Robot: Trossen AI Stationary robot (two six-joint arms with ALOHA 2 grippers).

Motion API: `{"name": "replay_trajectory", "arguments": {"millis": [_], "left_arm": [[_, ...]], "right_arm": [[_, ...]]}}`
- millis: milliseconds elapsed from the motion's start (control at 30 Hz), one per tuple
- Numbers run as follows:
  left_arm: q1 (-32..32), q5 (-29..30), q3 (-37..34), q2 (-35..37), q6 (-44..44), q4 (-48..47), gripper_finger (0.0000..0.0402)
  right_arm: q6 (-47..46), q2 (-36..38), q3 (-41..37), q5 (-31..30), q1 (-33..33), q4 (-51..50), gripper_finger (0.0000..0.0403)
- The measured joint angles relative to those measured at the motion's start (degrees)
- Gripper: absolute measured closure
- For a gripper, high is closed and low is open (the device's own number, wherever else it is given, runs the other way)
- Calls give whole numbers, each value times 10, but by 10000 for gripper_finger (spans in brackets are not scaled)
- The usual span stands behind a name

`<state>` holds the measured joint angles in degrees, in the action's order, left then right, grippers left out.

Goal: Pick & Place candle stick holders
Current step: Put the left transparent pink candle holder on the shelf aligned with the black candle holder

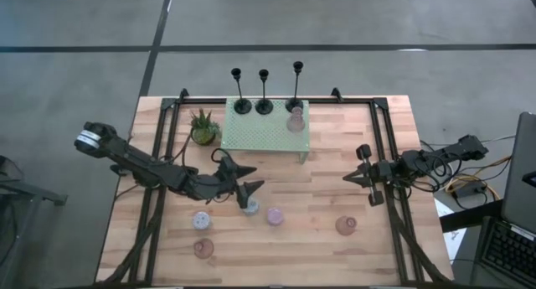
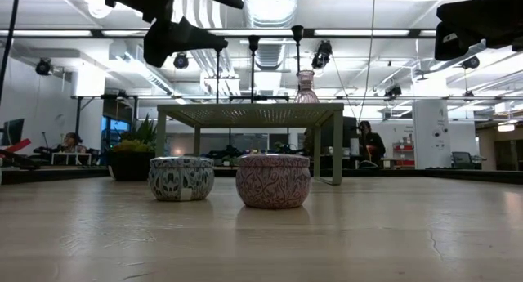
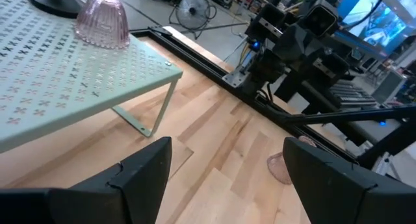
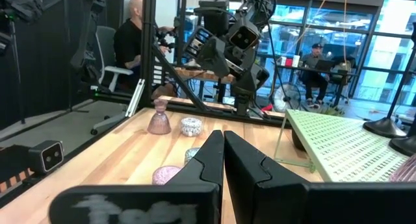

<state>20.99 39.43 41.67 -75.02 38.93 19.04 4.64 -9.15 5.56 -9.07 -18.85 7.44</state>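
Observation:
Three black candlesticks stand on their round bases at the far edge of the mint-green shelf. A pink holder stands on the shelf beside them and also shows in the left wrist view. On the table stand a pale blue holder, a white one, a lavender one and two more pink ones. My left gripper is open and empty, raised above the pale blue holder. My right gripper is shut and empty at the right.
A small potted plant stands left of the shelf. Black frame rails run along both sides of the table. People sit in the room beyond the table.

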Motion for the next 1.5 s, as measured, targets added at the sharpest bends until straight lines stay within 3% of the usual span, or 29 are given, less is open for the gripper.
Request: {"name": "replay_trajectory", "arguments": {"millis": [500, 733, 1067, 1500], "left_arm": [[0, 7, -2, 0, -1, -1, 103], [1, 7, -6, -2, 58, -2, 103], [1, 6, -7, -2, 75, -2, 103], [7, -25, -7, -2, 61, -13, 103]], "right_arm": [[0, 0, 0, 0, 0, 0, 394], [-1, 0, 0, 0, 0, 0, 394], [-1, 0, 0, 0, 0, 0, 394], [-1, 0, 0, 0, 0, 0, 394]]}}
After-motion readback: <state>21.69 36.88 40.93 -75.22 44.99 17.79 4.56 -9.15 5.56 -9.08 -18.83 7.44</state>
